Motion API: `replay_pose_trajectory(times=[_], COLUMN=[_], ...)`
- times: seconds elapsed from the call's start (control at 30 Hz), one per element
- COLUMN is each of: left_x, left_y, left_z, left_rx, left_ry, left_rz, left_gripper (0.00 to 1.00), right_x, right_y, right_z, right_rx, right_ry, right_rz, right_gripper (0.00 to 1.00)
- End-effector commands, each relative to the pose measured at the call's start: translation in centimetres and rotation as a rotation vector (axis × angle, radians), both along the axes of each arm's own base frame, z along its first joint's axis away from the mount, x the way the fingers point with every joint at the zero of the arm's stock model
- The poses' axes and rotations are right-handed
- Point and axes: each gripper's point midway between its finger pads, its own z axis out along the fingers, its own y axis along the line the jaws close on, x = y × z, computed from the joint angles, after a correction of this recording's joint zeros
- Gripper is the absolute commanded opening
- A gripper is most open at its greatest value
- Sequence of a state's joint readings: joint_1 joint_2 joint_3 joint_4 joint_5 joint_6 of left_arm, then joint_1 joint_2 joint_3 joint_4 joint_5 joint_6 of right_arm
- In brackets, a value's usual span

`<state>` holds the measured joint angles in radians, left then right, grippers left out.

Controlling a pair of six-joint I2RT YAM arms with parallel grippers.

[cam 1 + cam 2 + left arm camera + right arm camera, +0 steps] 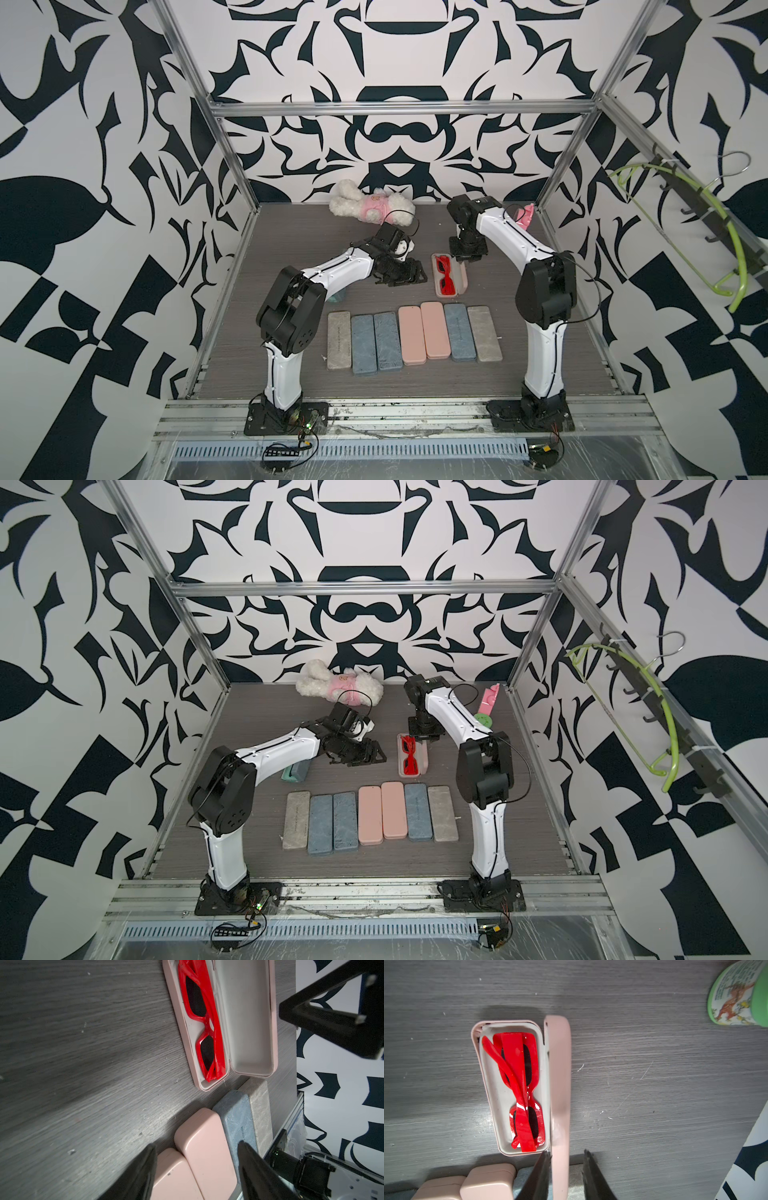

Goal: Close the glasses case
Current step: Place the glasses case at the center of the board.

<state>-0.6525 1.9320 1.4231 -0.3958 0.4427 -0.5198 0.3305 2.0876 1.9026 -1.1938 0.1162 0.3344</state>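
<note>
Glasses case [496, 1093] lies open on the table [291, 232] behind the closed cases [415, 336]. Your right gripper [566, 1154] straddles its raised lid [560, 1084], jaws narrow and unclamped, likely to tip it shut. Your left gripper [197, 1144] hovers wide, empty.

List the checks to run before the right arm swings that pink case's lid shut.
1. Sunglasses lie within the base of the case: ok.
2. No part of them sticks up above the rim: cannot tell.
3. Lid stands roughly upright, nothing in its swing: ok.
4. Right gripper straddles the lid's end, jaws open: ok.
5. Left gripper open, empty, apart from the case: ok.
</note>
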Motion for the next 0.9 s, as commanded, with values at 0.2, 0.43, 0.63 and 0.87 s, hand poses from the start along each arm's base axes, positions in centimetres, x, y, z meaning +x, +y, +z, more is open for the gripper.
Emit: replay_pose_trajectory(times=[0.2,0.43,0.63,0.87], left_x=[0.9,1.3,2.3,3.3], left_y=[-1.4,-1.9,-2.6,-3.8], left_z=[1.5,1.1,0.0,-1.6], left_rx=[-0.021,0.026,0.070,0.078], left_ry=[-0.043,-0.051,-0.044,-0.030], left_rz=[-0.021,-0.029,-0.024,-0.031], left_gripper=[0.66,0.64,0.57,0.48], right_x=[-0.1,0.2,0.2,-0.2], right_y=[0.7,0.6,-0.7,-2.2], right_z=[5.4,7.3,6.7,5.1], right_rx=[0.150,0.402,0.569,0.642], right_ry=[-0.103,-0.158,-0.199,-0.238], right_rz=[-0.025,-0.081,-0.146,-0.191], right_gripper=[0.36,0.40,0.42,0.39])
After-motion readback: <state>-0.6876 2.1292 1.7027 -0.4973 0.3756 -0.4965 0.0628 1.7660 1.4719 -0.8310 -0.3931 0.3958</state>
